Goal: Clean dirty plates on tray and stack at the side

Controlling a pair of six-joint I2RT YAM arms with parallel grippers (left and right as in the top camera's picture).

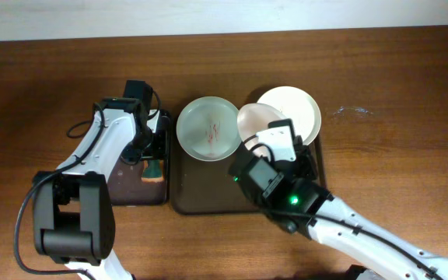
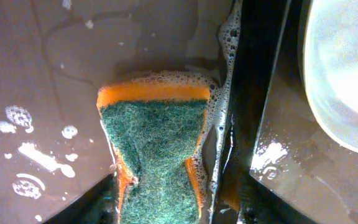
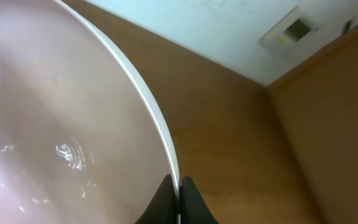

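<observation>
A pale green plate [image 1: 208,128] with red smears lies at the back left of the dark brown tray [image 1: 189,198]; its edge also shows in the left wrist view [image 2: 347,74]. My right gripper [image 1: 267,134] [image 3: 179,186] is shut on the rim of a second, wet white plate [image 1: 253,119] [image 3: 55,124] and holds it tilted above the tray. A third white plate [image 1: 294,109] lies at the tray's back right, partly behind the held one. My left gripper [image 1: 152,155] [image 2: 166,202] is still open and closing over the green-orange sponge [image 1: 155,169] [image 2: 154,143].
The sponge sits in a smaller black tray [image 1: 127,190] [image 2: 42,93], wet with drops and foam, just left of the brown tray. Brown wooden table [image 1: 395,85] lies all around. A white wall borders the far edge.
</observation>
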